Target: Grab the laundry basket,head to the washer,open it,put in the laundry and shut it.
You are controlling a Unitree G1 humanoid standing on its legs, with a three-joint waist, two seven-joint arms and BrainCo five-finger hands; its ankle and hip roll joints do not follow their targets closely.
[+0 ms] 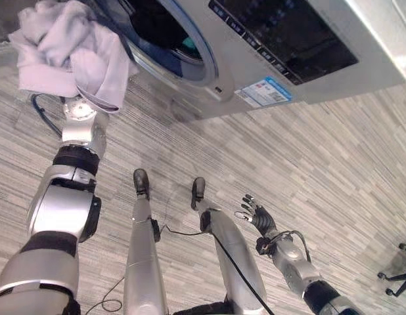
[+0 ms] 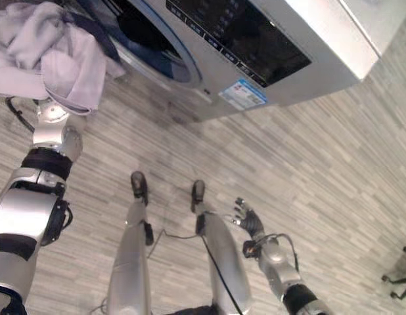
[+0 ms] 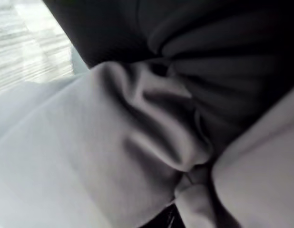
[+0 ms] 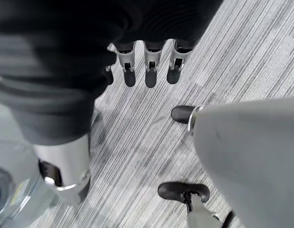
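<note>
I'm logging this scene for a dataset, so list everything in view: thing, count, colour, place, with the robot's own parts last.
Washer: one, silver-grey with a dark control panel, at the far side of the floor.
Washer door opening: one, dark drum with a blue-grey ring, open, beside the laundry.
Label: one, white and blue, on the washer front below the panel.
Laundry: one bundle, pale lilac-grey cloth, held up at the drum's mouth.
Floor: grey striped planks.
Chair base: one, black, far right on the floor.
Left robot hand: hidden under the laundry, fingers unseen.
Right robot hand: lowered at the side, fingers relaxed, holding nothing.
</note>
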